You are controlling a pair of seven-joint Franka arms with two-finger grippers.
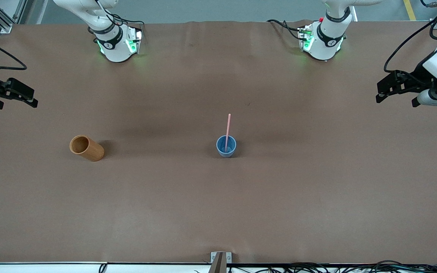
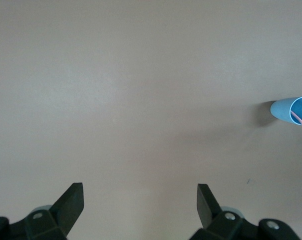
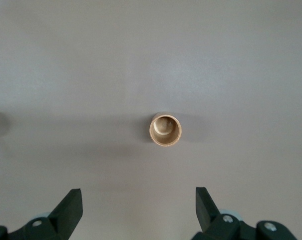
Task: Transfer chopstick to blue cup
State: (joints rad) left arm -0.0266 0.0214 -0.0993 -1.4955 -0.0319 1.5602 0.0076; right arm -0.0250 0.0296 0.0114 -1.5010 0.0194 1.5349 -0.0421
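Note:
The pink chopstick (image 1: 227, 129) stands in the blue cup (image 1: 226, 146) at the middle of the table, leaning on its rim. The cup also shows in the left wrist view (image 2: 292, 110) with the chopstick (image 2: 301, 120) poking out. My left gripper (image 1: 381, 94) is open and empty, up in the air over the left arm's end of the table; it also shows in the left wrist view (image 2: 140, 200). My right gripper (image 1: 32, 99) is open and empty over the right arm's end of the table; it also shows in the right wrist view (image 3: 139, 202).
A tan wooden-looking cup (image 1: 87, 148) stands toward the right arm's end of the table, empty; it shows in the right wrist view (image 3: 165, 130). A brown mat (image 1: 218, 212) covers the table. Cables lie along the table edge nearest the camera.

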